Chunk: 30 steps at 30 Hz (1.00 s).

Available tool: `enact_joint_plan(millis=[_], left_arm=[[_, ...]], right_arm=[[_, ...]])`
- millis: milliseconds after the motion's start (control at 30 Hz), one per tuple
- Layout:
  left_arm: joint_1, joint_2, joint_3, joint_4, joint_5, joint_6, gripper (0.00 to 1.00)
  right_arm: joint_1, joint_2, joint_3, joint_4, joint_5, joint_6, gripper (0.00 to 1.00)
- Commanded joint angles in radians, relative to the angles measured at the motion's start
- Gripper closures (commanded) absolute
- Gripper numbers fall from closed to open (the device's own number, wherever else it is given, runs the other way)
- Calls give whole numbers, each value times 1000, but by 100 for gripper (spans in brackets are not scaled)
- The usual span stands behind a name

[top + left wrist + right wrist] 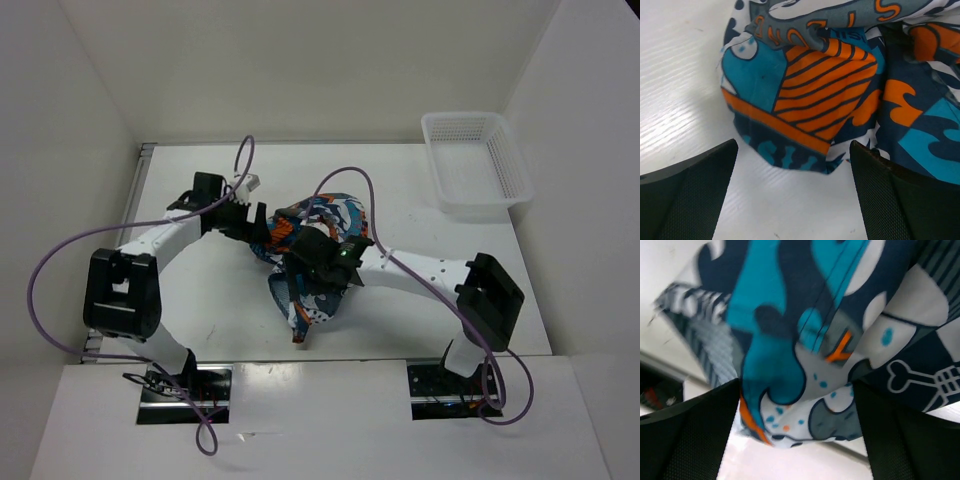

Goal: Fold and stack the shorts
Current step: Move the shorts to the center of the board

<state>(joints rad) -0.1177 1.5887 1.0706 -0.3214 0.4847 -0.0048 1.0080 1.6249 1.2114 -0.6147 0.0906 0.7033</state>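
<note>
Top external, bunched shorts (335,213), left fingers (690,195) spread beside them, right fingers (690,435) seemingly spread.

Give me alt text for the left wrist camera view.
Crumpled patchwork shorts in teal, orange and dark blue lie on the white table, just ahead of the left claw, whose two dark fingers stand wide apart at the bottom edge.

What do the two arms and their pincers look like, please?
The left arm and right arm have white links and chunky black joint housings; a purple cable loops along each. The left pincer and right pincer are black, with broad, finely textured fingers. A green light glows near the right wrist.
</note>
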Motion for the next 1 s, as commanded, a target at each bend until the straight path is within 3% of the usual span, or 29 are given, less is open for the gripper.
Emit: enact_joint_plan(millis=[0,33,67,133,167,200,233,300,367,467,633,767,967], left_arm=[[-28,42,2,122,18,5,1],[-28,54,2,122,18,5,1],[-39,83,2,133,28,5,1],[-39,111,2,133,51,5,1],[-39,122,12,133,66,5,5],[-39,132,12,133,66,5,12],[-39,132,12,133,66,5,32],[-39,132,12,133,75,5,59],[-39,132,25,121,75,5,87],[-39,142,95,33,52,5,100],[30,29,225,-45,52,5,100],[73,-38,308,-123,52,5,100],[95,-114,347,-166,130,5,100]], right_arm=[[-6,19,23,6,92,53,9],[-6,29,33,6,92,53,15],[-6,38,33,6,109,53,30],[-6,38,33,6,124,65,48],[-6,38,33,6,142,65,65],[-6,29,33,-6,152,77,73],[-6,29,33,-7,161,78,81],[-6,6,33,-28,179,78,96],[-6,-36,33,-28,190,78,100],[-6,-109,45,-39,215,45,100],[-84,-267,91,-63,233,-22,100],[-221,-344,132,-72,192,-71,100],[-318,-353,260,-91,118,-119,100]])
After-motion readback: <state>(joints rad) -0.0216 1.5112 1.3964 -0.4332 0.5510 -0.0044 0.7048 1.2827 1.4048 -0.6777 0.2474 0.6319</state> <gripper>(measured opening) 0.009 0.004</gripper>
